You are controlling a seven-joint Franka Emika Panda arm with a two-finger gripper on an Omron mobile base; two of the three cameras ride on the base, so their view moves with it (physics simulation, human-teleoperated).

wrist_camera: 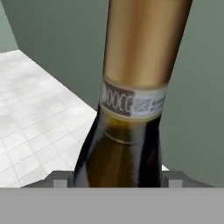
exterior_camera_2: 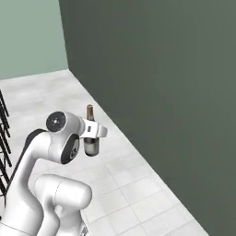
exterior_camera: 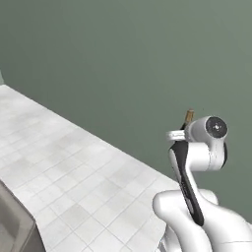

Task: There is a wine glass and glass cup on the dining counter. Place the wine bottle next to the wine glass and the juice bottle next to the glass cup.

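The wine bottle (exterior_camera_2: 91, 145) is dark glass with a brownish top and a pale label, and it hangs upright above the tiled floor. My gripper (exterior_camera_2: 92, 131) is shut on it just below the neck. From the left base view its brown top (exterior_camera: 189, 116) pokes up behind the gripper (exterior_camera: 177, 134). In the hand view the wine bottle (wrist_camera: 131, 87) rises close between the two fingertips (wrist_camera: 60, 182). The wine glass, glass cup, juice bottle and dining counter are out of view.
A dark grey-green wall (exterior_camera_2: 161, 69) stands close ahead and to the right. White floor tiles (exterior_camera: 74, 167) stretch to the left. A grey block (exterior_camera: 15, 221) sits at the lower left, and black bars (exterior_camera_2: 3, 138) line the left edge.
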